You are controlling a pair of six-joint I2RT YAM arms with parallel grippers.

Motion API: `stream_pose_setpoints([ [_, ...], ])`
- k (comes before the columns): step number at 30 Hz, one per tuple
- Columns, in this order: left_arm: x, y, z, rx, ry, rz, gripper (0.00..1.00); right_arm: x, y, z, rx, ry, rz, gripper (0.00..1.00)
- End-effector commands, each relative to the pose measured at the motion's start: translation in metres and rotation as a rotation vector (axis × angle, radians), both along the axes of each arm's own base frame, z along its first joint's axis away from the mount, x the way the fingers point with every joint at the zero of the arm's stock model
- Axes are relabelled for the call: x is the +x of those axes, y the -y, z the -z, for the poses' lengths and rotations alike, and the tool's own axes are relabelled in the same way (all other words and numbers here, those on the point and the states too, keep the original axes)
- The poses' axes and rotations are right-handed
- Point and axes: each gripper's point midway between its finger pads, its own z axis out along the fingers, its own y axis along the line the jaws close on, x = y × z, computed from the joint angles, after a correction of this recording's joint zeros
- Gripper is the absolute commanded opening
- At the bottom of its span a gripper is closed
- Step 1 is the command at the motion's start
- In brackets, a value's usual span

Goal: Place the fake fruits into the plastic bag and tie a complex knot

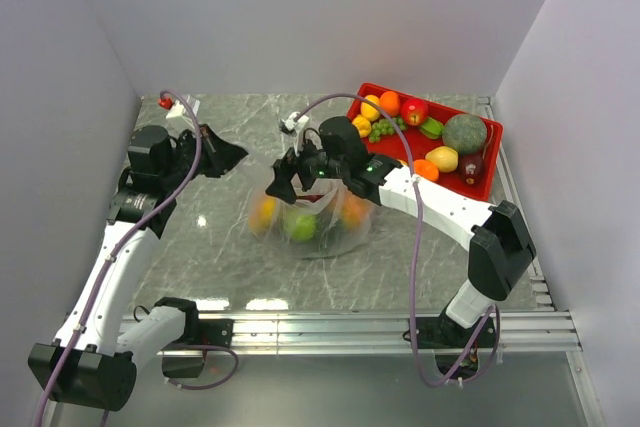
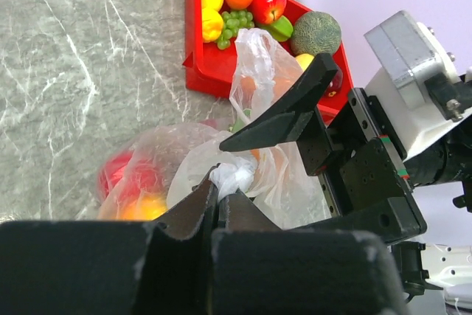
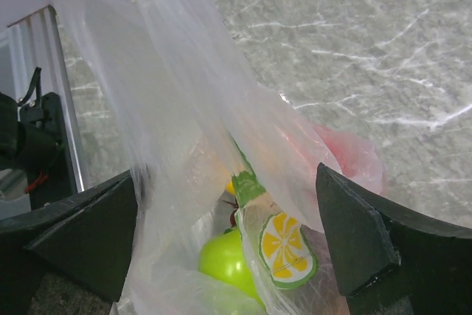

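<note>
I am looking down on a grey marble-patterned table (image 1: 220, 247) that is sitting between plain white walls (image 1: 300, 17). A red tray (image 1: 402, 144) is lying at the far right corner, slanted against the table's edges. A small red object (image 1: 165, 102) is sitting on my left wrist camera, at the end of its cable. An aluminium rail (image 1: 350, 327) is running along the near edge.
</note>
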Motion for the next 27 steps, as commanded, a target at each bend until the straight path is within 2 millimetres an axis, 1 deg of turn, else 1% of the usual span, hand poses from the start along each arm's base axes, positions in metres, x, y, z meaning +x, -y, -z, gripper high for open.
stream_pose_setpoints([
  [1,-0.003,0.000,-0.041,-0.017,0.129,0.011,0.01,-0.005,0.000,-0.024,0.045,0.011,-0.027,0.99],
  [3,-0.002,0.001,-0.042,-0.023,0.126,0.009,0.01,-0.017,0.003,-0.007,0.014,-0.029,-0.068,0.99],
  [5,-0.001,0.001,-0.043,-0.030,0.124,0.007,0.01,-0.021,0.004,0.008,-0.021,-0.037,-0.093,1.00],
  [7,0.000,0.001,-0.046,-0.035,0.134,0.003,0.01,-0.020,0.006,0.034,-0.065,-0.072,-0.087,1.00],
  [9,0.001,0.001,-0.046,-0.038,0.135,0.001,0.01,-0.018,0.008,0.052,-0.095,-0.079,-0.084,0.99],
  [10,0.001,0.000,-0.047,-0.038,0.136,0.000,0.01,-0.017,0.007,0.062,-0.108,-0.093,-0.090,0.84],
  [12,0.004,-0.001,-0.043,-0.033,0.127,-0.012,0.01,-0.018,0.005,0.070,-0.109,-0.123,-0.096,0.56],
  [13,0.005,-0.002,-0.041,-0.030,0.124,-0.018,0.01,-0.021,0.002,0.077,-0.109,-0.152,-0.116,0.33],
  [15,0.012,-0.006,-0.034,-0.025,0.110,-0.055,0.01,-0.026,-0.001,0.083,-0.107,-0.213,-0.118,0.10],
  [16,0.015,-0.007,-0.032,-0.024,0.112,-0.066,0.01,-0.030,-0.002,0.092,-0.113,-0.250,-0.117,0.01],
  [17,0.018,-0.009,-0.030,-0.025,0.107,-0.080,0.02,-0.034,-0.003,0.097,-0.117,-0.273,-0.121,0.00],
  [18,0.026,-0.012,-0.022,-0.023,0.084,-0.112,0.02,-0.041,-0.001,0.109,-0.134,-0.313,-0.124,0.00],
  [19,0.031,-0.014,-0.019,-0.024,0.073,-0.130,0.03,-0.045,0.000,0.115,-0.144,-0.331,-0.128,0.00],
  [21,0.040,-0.014,-0.011,-0.027,0.051,-0.139,0.03,-0.050,0.004,0.130,-0.164,-0.363,-0.127,0.00],
  [23,0.047,-0.012,-0.011,-0.037,0.060,-0.136,0.04,-0.051,0.008,0.137,-0.174,-0.366,-0.120,0.00],
  [24,0.049,-0.012,-0.008,-0.043,0.058,-0.138,0.05,-0.054,0.010,0.144,-0.188,-0.375,-0.126,0.00],
  [27,0.055,-0.007,-0.003,-0.052,0.052,-0.111,0.08,-0.055,0.012,0.151,-0.209,-0.388,-0.133,0.00],
])
